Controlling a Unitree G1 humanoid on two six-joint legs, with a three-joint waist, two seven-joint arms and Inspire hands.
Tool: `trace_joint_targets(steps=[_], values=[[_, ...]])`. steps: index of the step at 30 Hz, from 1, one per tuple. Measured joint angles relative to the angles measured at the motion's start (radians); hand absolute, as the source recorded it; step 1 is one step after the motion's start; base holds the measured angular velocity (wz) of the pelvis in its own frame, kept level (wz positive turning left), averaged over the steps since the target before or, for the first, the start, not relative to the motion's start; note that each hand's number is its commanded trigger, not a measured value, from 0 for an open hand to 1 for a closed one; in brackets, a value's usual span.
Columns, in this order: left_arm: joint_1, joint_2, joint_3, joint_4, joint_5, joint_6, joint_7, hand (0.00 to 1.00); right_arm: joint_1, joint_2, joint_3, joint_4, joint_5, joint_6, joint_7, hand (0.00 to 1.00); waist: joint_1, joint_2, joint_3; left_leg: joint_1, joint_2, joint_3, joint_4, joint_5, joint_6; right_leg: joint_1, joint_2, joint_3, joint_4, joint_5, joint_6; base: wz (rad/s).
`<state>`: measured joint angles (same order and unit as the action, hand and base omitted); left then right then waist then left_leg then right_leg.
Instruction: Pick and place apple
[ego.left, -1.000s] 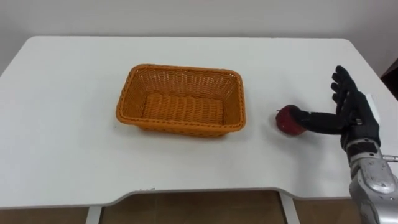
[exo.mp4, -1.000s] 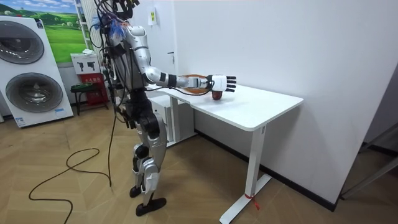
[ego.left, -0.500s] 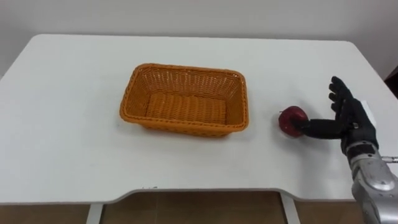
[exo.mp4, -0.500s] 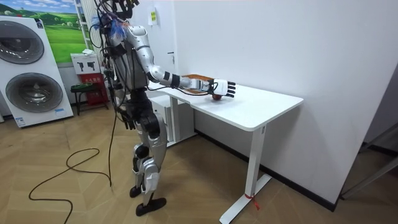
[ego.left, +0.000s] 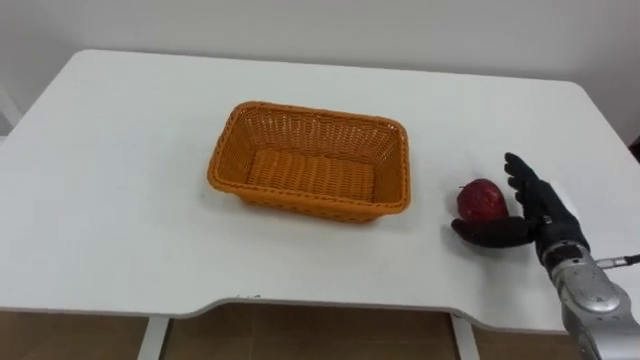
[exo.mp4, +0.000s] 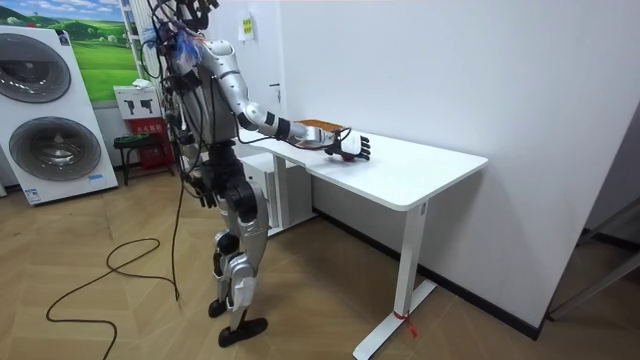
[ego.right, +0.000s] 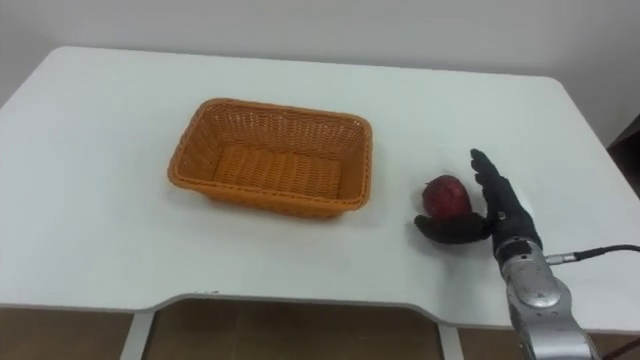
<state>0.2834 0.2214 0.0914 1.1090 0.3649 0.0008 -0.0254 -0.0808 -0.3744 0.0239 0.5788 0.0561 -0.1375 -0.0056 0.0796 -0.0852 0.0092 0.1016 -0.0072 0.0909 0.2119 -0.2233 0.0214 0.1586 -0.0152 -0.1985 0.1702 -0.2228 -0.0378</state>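
A dark red apple (ego.left: 481, 198) (ego.right: 445, 194) rests on the white table (ego.left: 120, 180), to the right of an empty orange wicker basket (ego.left: 312, 160) (ego.right: 272, 156). My right hand (ego.left: 530, 208) (ego.right: 497, 206) is just right of the apple with straight fingers, open, and its thumb lies on the table in front of the fruit. The hand touches or nearly touches the apple's right side without closing on it. In the room view the right hand (exo.mp4: 352, 147) reaches over the table beside the basket (exo.mp4: 318, 124).
The table's front edge (ego.left: 300, 310) runs close below the basket and hand. In the room view I stand at the table's long front side, with washing machines (exo.mp4: 50, 110) behind me and a wall along the table's far side.
My right hand has drawn back and lowered toward the table's front edge, its thumb now lying in front of the apple. The apple stays on the table. The head camera has shifted slightly.
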Motion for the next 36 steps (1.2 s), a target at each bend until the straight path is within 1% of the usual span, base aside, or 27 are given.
trace_joint_targets(steps=[1,2,3,4,5,9,12,16,28,29,36], values=[[-0.003,0.0,0.0,-0.002,0.0,0.0,0.001,0.0,0.0,-0.004,0.004,0.0,-0.016,0.0,0.004,0.0,0.0,0.0,-0.001,-0.004,-0.002,-0.007,0.001,0.001,0.001,0.0,-0.001,-0.003,0.0,0.0,0.0,0.12],[-0.004,0.0,-0.001,-0.006,0.0,0.0,0.001,0.0,0.0,-0.011,0.01,0.0,-0.031,0.0,0.006,0.19,0.003,0.0,-0.0006,-0.004,-0.003,-0.012,0.0,0.001,0.002,-0.001,-0.001,-0.006,0.0,0.0,0.001,0.1],[-0.003,0.0,-0.001,-0.008,0.0,0.0,0.001,0.0,0.0,-0.016,0.013,0.0,-0.039,0.0,0.006,0.51,0.004,0.001,-0.0011,-0.003,-0.003,-0.013,0.0,0.001,0.002,0.0,-0.001,-0.006,0.0,0.0,0.001,0.06],[-0.002,0.001,-0.003,-0.009,0.0,0.001,0.001,0.0,-0.001,-0.02,0.014,0.0,-0.052,0.0,0.006,0.93,0.005,0.001,-0.0027,-0.002,-0.002,-0.014,0.0,0.001,0.002,0.001,-0.001,-0.006,0.0,0.0,0.001,0.0],[-0.002,0.002,-0.01,-0.01,0.0,0.001,0.001,0.0,-0.003,-0.022,0.014,0.002,-0.063,0.0,0.006,1.0,0.005,0.001,-0.0028,-0.002,-0.002,-0.015,0.0,0.001,0.002,0.001,-0.001,-0.006,0.0,0.0,0.001,0.0],[-0.002,0.002,-0.019,-0.013,0.0,0.001,0.0,0.0,-0.021,-0.023,0.013,0.021,-0.1,0.0,-0.007,1.0,0.003,0.001,-0.003,-0.002,-0.002,-0.017,0.0,0.001,0.002,0.002,-0.002,-0.011,0.0,0.001,0.001,0.01],[-0.003,0.002,-0.02,-0.018,0.0,0.001,0.0,0.0,-0.041,-0.035,0.012,0.044,-0.146,0.0,-0.023,1.0,-0.001,0.0,-0.0034,-0.002,-0.003,-0.026,0.003,0.001,0.002,0.002,-0.004,-0.024,0.0,0.001,0.002,0.08],[-0.003,0.002,-0.02,-0.02,0.0,0.001,-0.001,0.0,-0.047,-0.043,0.013,0.059,-0.168,0.003,-0.026,1.0,0.005,0.001,-0.0033,-0.003,-0.004,-0.037,0.011,0.001,0.002,0.005,-0.004,-0.029,0.001,0.001,0.002,0.06],[0.0,0.003,-0.019,-0.03,0.0,0.002,-0.007,0.0,-0.048,-0.043,0.034,0.073,-0.168,0.008,-0.014,1.0,0.012,0.003,-0.0047,-0.002,-0.006,-0.04,0.018,0.001,0.002,0.015,-0.005,-0.029,-0.003,0.001,0.003,0.0],[0.0,0.003,-0.018,-0.032,0.0,0.002,-0.007,0.0,-0.048,-0.043,0.033,0.073,-0.169,0.008,-0.014,1.0,0.011,0.001,-0.0069,-0.002,-0.006,-0.04,0.018,0.001,0.002,0.015,-0.005,-0.028,-0.003,0.001,0.003,0.0],[-0.003,0.003,-0.015,-0.036,0.0,0.002,-0.009,0.0,-0.049,-0.043,0.031,0.071,-0.164,0.008,-0.025,1.0,0.011,0.002,-0.008,0.001,-0.006,-0.039,0.017,0.001,0.002,0.015,-0.005,-0.028,-0.001,0.001,0.003,0.0]])
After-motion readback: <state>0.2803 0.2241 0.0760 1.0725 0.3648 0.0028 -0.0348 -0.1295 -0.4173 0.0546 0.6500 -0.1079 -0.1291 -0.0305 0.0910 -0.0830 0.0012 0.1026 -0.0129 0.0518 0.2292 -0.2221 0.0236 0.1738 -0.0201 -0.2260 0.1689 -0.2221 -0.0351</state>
